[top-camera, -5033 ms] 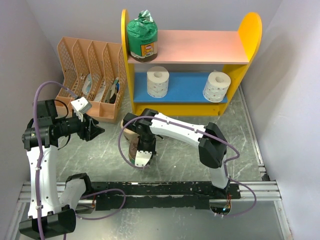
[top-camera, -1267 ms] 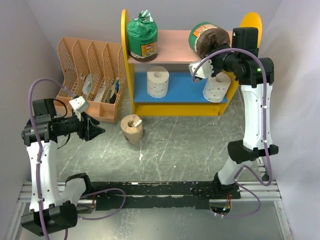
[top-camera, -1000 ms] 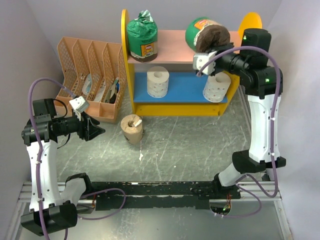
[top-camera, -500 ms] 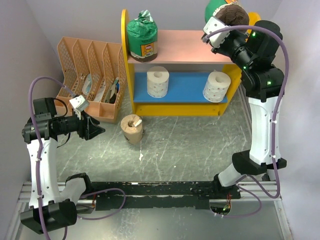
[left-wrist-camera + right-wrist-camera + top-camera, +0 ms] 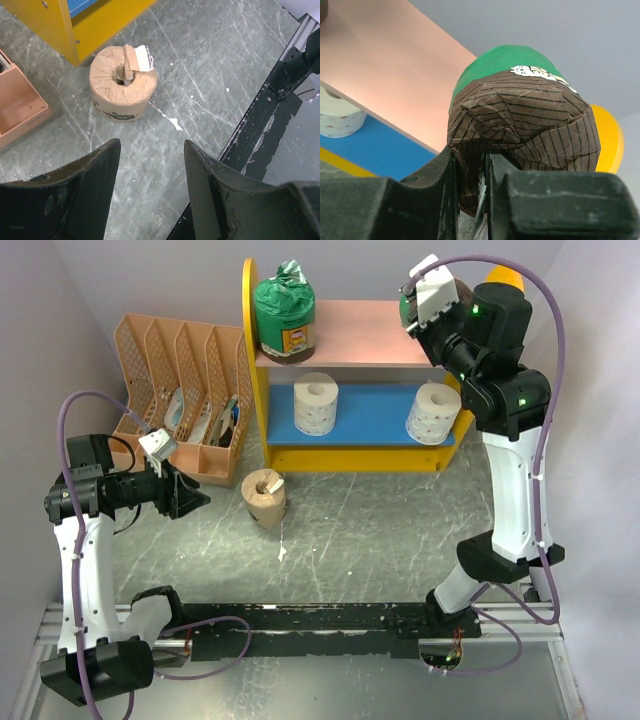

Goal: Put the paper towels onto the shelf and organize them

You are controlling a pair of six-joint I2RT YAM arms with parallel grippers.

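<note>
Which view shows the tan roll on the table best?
Left wrist: the tan roll stands close and whole, its core and loose paper flap clear. Top external shows it small, in front of the shelf. Right wrist misses it.

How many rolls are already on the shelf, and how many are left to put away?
Three are done: one green-wrapped roll on the pink board, two white rolls on the blue board. In hand: the right tool grips the second green-wrapped roll up by the right end of the shelf, not yet set down. Left: the tan roll on the table, in front of the open left tool.
</note>
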